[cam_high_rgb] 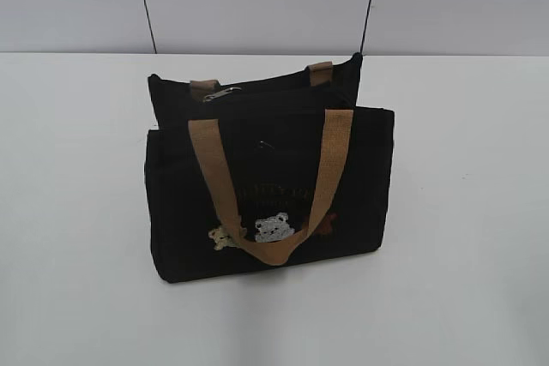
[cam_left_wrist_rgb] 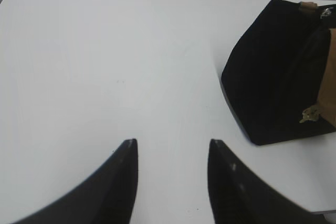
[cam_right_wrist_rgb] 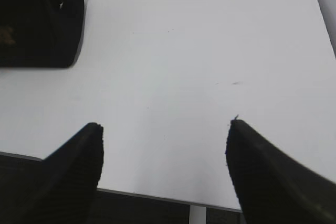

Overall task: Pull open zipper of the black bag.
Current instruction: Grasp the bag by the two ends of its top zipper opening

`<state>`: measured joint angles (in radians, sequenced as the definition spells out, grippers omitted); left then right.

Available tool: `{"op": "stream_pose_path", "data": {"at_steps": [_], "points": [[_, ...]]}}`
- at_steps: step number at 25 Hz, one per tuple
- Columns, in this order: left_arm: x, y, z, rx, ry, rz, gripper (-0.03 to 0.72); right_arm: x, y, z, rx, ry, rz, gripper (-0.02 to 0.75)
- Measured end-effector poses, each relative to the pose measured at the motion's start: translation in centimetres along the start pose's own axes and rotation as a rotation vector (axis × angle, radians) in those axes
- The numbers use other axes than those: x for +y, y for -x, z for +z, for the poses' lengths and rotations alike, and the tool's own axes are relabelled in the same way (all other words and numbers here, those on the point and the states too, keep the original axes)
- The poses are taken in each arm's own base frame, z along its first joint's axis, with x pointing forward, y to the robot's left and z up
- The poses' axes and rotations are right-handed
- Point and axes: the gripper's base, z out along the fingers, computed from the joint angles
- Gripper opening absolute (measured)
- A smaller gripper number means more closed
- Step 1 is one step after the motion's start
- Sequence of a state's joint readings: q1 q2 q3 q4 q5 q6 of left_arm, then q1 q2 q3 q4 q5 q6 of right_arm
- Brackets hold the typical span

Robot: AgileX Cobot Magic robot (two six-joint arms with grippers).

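Out front, the black bag (cam_high_rgb: 268, 179) stands upright on the white table (cam_high_rgb: 463, 212), square in the middle of the shot. Its front panel faces us, with one tan handle (cam_high_rgb: 268, 186) flopped down over it and small bear figures (cam_high_rgb: 273, 227) stitched near the bottom of the bag. Along the bag's top edge runs the zipper (cam_high_rgb: 257, 92), and its silvery pull tab (cam_high_rgb: 221, 93) sits toward the bag's left end, just beside the stub of the rear handle. No arm shows in this shot.

Over to the left wrist camera: the left gripper (cam_left_wrist_rgb: 170, 153) hangs above bare table, its two dark fingers (cam_left_wrist_rgb: 118, 182) spread apart with nothing between them. The bag sits off to the right of the gripper, well apart from it, end panel toward the lens; a glint of the pull tab shows at the bag's top corner.

Now the right wrist camera: the right gripper (cam_right_wrist_rgb: 165, 135) is spread wider, fingers (cam_right_wrist_rgb: 79, 166) apart over the table near its front edge, gripping nothing. The bag's dark corner peeks in at upper left, well clear of the gripper.
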<state>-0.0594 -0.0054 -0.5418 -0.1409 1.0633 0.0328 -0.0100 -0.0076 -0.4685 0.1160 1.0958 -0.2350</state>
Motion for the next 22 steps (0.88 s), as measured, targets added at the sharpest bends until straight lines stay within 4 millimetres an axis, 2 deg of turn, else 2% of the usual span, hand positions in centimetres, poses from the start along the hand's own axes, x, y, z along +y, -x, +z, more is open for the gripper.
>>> {"op": "stream_pose_path", "data": {"at_steps": [22], "points": [[0.0, 0.0, 0.0, 0.0, 0.0, 0.0, 0.33, 0.0, 0.0, 0.0, 0.0, 0.0, 0.0, 0.555]]}}
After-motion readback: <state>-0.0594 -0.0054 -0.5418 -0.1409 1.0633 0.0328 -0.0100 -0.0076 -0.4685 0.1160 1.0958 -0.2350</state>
